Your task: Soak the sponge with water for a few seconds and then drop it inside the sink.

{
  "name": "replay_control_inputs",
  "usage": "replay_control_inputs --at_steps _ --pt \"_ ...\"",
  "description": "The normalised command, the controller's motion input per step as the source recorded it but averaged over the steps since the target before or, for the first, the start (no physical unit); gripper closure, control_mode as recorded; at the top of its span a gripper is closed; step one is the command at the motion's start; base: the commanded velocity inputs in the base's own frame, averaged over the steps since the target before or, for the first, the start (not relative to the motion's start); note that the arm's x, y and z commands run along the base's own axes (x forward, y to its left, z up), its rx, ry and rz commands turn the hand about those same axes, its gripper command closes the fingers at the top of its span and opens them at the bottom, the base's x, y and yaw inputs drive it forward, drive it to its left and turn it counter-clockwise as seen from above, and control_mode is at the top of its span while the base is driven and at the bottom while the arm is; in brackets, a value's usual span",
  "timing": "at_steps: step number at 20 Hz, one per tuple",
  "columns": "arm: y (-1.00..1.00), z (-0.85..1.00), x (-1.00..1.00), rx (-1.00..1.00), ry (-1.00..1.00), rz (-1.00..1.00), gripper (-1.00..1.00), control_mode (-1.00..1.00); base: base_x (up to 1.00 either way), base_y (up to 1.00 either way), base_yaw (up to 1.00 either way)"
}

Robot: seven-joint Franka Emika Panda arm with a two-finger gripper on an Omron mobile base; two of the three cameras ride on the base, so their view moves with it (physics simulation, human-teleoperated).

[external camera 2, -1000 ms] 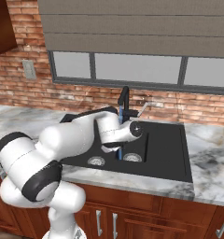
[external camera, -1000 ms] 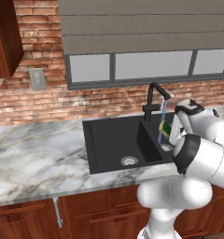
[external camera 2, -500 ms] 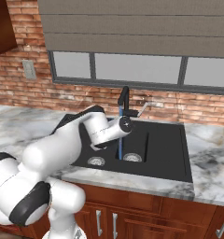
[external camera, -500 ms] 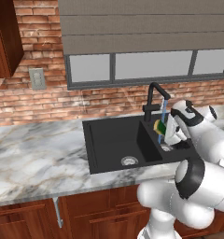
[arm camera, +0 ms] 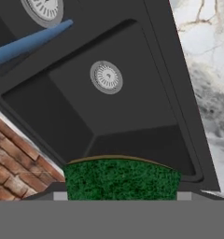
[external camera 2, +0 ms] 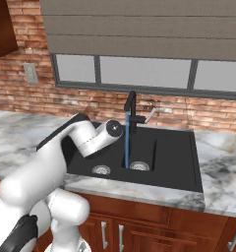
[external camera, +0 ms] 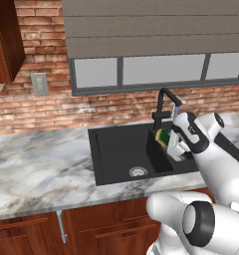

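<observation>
My gripper [external camera: 167, 140] is shut on the sponge [external camera: 162, 135], a yellow block with a dark green face, and holds it over the black sink [external camera: 116, 149] just left of the gooseneck faucet. In the hand view the green face of the sponge [arm camera: 121, 179] sits between the fingertips of the gripper [arm camera: 121, 193], above a basin with a round silver drain [arm camera: 106, 77]. The water [external camera 2: 126, 140] falls as a thin blue stream from the spout into the sink [external camera 2: 174, 157]. The stream of water [arm camera: 30, 43] runs apart from the sponge, at the upper left of the hand view.
The black faucet [external camera: 164, 102] rises behind the sink, its lever [external camera 2: 150, 115] off to the right. Marble counter [external camera: 37, 164] spreads to both sides of the sink, with a brick wall and a window behind. A wall outlet [external camera: 40, 83] sits at the left.
The hand has carried the sponge a little to the left, away from the stream under the spout. The arm's elbow has swung down toward the camera in the left base view.
</observation>
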Motion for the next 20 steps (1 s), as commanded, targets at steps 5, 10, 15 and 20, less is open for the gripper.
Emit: replay_control_inputs --at_steps 5,10,15,20 --pt "0.09 0.11 0.0 0.0 0.0 0.0 1.0 -1.0 0.0 0.0 0.0" --pt "0.0 0.17 0.43 -0.07 0.06 0.0 1.0 -1.0 0.0 0.0 0.0" --pt "0.14 0.09 0.44 -0.1 0.08 0.01 1.0 -1.0 0.0 0.0 0.0" --pt "0.35 0.12 0.0 -0.13 0.01 0.0 1.0 -1.0 0.0 0.0 0.0"
